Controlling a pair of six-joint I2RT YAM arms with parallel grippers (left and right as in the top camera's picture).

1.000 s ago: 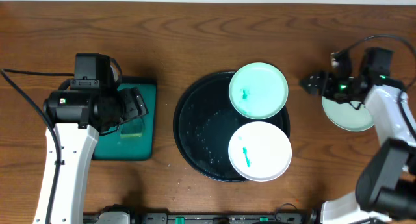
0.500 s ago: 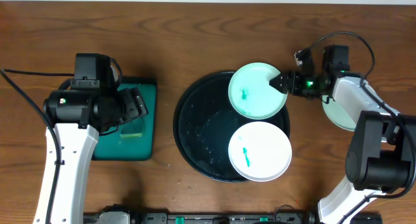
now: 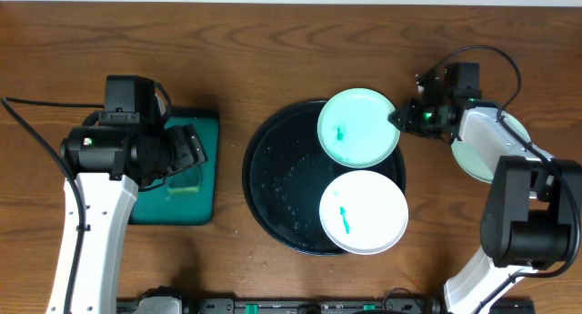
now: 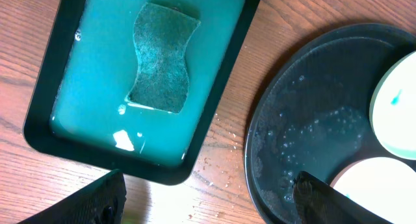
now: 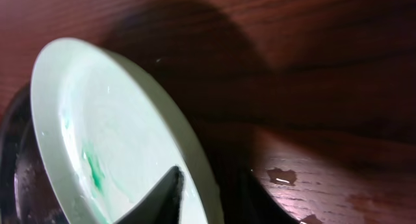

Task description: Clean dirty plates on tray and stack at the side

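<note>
A pale-mint plate [image 3: 359,127] with a teal smear rests on the far rim of the round black tray [image 3: 273,177]. My right gripper [image 3: 398,118] is shut on that plate's right edge. In the right wrist view one dark finger [image 5: 166,198] lies on the plate's [image 5: 97,133] upper face, with the rim between the jaws. A white plate [image 3: 364,211] with a teal smear lies on the tray's near right. A third pale plate [image 3: 471,161] sits on the table under my right arm. My left gripper [image 4: 211,201] hangs open above the table.
A rectangular black tray [image 4: 39,120] holds teal liquid and a green sponge [image 4: 160,58], left of the round tray [image 4: 305,107]. Water drops [image 5: 279,176] lie on the wood near the right gripper. The left arm [image 3: 100,196] stands over the rectangular tray.
My right gripper came left from the side plate to the mint plate's edge and closed on its rim. The plate shifted slightly left. The left arm has not moved.
</note>
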